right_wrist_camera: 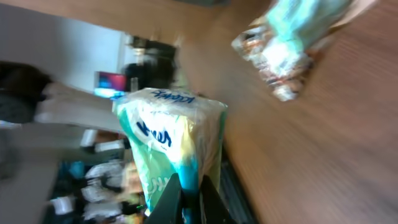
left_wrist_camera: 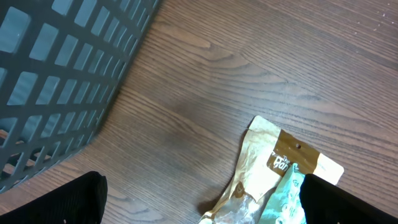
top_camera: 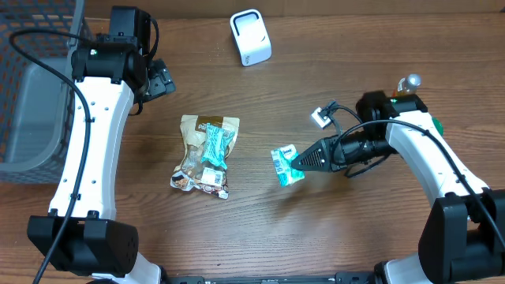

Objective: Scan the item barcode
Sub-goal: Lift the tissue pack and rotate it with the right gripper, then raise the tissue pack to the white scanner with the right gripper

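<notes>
Right fingers tight on teal tissue pack, left fingers wide apart, over brown wood-grain table.

Bright even light; rt wrist view motion-blurred.

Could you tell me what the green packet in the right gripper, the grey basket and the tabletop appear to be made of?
Green packet: thin glossy plastic film, judging by its crinkles and sheen.
Grey basket: probably moulded matte plastic, with a lattice wall.
Tabletop: wood or wood-look laminate, showing brown grain.
</notes>
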You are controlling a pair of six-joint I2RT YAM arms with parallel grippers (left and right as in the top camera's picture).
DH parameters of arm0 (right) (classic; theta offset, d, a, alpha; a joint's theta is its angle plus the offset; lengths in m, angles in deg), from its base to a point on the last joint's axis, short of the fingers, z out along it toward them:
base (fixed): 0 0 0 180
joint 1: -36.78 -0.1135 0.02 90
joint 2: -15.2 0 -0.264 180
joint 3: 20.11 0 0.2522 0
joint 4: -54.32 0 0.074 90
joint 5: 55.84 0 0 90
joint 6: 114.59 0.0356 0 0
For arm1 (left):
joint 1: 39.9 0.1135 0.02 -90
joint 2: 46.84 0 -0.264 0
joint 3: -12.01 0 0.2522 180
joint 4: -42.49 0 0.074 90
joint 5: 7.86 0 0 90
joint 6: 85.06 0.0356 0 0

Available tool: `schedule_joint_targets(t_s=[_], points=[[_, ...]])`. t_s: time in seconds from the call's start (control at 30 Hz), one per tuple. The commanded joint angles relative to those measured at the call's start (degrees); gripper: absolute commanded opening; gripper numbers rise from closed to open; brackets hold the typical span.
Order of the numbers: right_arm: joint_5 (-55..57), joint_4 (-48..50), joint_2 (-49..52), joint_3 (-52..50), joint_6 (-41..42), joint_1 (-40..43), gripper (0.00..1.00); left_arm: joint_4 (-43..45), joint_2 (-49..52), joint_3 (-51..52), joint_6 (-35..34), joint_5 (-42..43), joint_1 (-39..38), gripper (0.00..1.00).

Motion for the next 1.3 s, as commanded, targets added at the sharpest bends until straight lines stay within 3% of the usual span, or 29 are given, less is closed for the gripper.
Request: schedule_joint_targets(t_s=[0.0, 0.27, 0.37, 0.53, 0.7, 0.8, 0.97, 1.27], points=[[10.0, 5.9, -1.6, 0.1, 13.1, -0.2, 0.04, 0.1, -0.8, -1.1, 1.1, -0.8, -0.4, 1.00], [32.0, 26.1, -1.6, 1.5, 36.6, -2.6, 0.04, 0.1, -0.8, -1.1, 1.1, -0.8, -0.4, 1.00], [40.2, 22.7, -1.6, 8.4, 39.1, -4.4, 0.03, 0.1, -0.8, -1.1, 1.1, -0.8, -0.4, 1.00], [55.6, 10.7, -0.5, 29.0, 41.5, -8.5, 0.03, 0.1, -0.8, -1.1, 1.1, -0.8, -0.4, 0.99], [68.6, 6.8, 4.0, 45.8, 43.6, -13.4, 0.03, 0.1, -0.8, -1.1, 1.1, -0.8, -0.4, 1.00], [76.3, 9.5, 8.4, 51.0, 41.7, -16.5, 0.03, 0.1, -0.8, -1.1, 1.1, -0.8, -0.4, 1.00], [88.9, 25.0, 15.9, 51.2, 30.9, -20.1, 0.04, 0.1, -0.8, -1.1, 1.1, -0.8, -0.4, 1.00], [94.0, 46.7, 29.0, 51.2, 12.1, -22.4, 0.04, 0.1, -0.8, -1.1, 1.1, -0.8, -0.4, 1.00]])
